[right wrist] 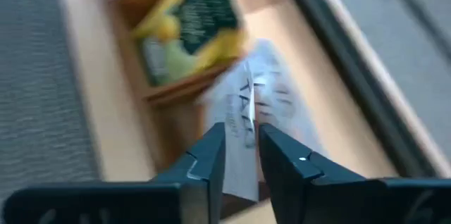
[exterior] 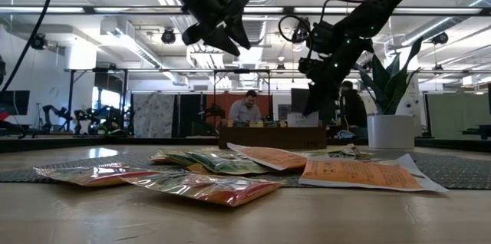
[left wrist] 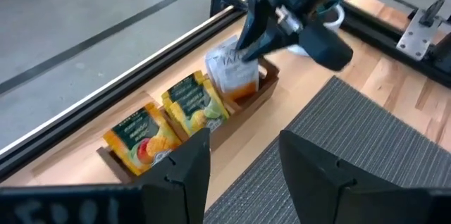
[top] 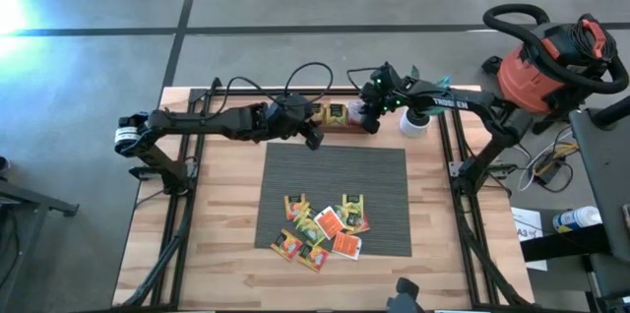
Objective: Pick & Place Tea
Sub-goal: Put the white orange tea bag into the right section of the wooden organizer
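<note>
While the right gripper (left wrist: 248, 46) stands over the far end of the wooden tray (left wrist: 232, 115) at the back of the counter (top: 226, 215), its jaws let go of the top edge of a white sachet (left wrist: 229, 69) with an orange lower part. In the right wrist view the two dark fingers (right wrist: 208, 157) sit close together with only a narrow gap, and the white sachet (right wrist: 257, 122) lies between them. The sachet stands upright in the end compartment of the tray. Two yellow-green sachets (left wrist: 194, 104) stand in the compartments beside it.

The left gripper (top: 311, 137) hovers above the counter just beside the tray, apart from it; its jaws are partly open and hold nothing.

The remaining tea sachets (top: 323, 229) lie in a loose pile on the grey ribbed mat (top: 379, 170), well apart from both grippers. A white cup (top: 414, 123) stands near the tray.
</note>
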Action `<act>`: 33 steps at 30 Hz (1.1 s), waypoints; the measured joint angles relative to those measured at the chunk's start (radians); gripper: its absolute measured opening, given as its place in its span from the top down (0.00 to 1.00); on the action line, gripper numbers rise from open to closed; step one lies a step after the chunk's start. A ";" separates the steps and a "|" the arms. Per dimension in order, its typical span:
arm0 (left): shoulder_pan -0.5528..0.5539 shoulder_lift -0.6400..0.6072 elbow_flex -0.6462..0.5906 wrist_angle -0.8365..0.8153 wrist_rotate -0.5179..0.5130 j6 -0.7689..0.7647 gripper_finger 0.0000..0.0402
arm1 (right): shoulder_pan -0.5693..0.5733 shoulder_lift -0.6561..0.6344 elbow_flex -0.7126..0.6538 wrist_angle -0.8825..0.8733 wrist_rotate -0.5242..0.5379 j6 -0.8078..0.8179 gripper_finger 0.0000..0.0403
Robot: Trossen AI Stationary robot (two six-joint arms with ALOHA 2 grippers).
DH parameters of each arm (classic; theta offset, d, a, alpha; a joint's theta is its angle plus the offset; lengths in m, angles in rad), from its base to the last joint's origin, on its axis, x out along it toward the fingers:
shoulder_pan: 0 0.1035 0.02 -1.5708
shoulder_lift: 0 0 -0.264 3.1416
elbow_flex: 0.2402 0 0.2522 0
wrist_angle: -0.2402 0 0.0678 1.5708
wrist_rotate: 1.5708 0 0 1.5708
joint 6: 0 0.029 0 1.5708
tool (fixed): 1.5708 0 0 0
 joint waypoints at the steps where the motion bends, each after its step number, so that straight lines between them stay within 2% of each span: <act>1: 0.000 0.000 0.000 -0.011 0.000 0.000 0.59 | 0.000 -0.006 0.000 0.000 0.041 0.005 0.77; 4: 0.000 -0.004 0.000 -0.057 0.001 -0.004 0.59 | 0.006 -0.042 0.000 0.003 0.150 0.001 0.75; 10: 0.000 -0.011 0.000 -0.138 0.003 -0.008 0.59 | 0.010 -0.146 0.000 0.056 0.150 -0.008 0.78; 13: 0.000 -0.011 0.000 -0.172 0.023 -0.009 0.59 | 0.009 -0.193 0.000 0.048 0.108 0.042 0.79; 17: -0.001 -0.011 0.000 -0.200 0.117 -0.036 0.59 | 0.019 -0.239 0.000 -0.012 0.008 0.120 0.81; 20: -0.011 -0.010 0.000 -0.201 0.122 -0.073 0.59 | 0.050 -0.269 0.000 -0.067 -0.044 0.142 0.81; 28: -0.061 -0.010 0.000 -0.203 0.122 -0.197 0.59 | 0.223 -0.302 -0.013 -0.107 -0.073 0.143 0.80; 33: -0.139 -0.010 -0.008 -0.200 0.091 -0.273 0.59 | 0.341 -0.298 -0.039 -0.113 -0.095 0.144 0.80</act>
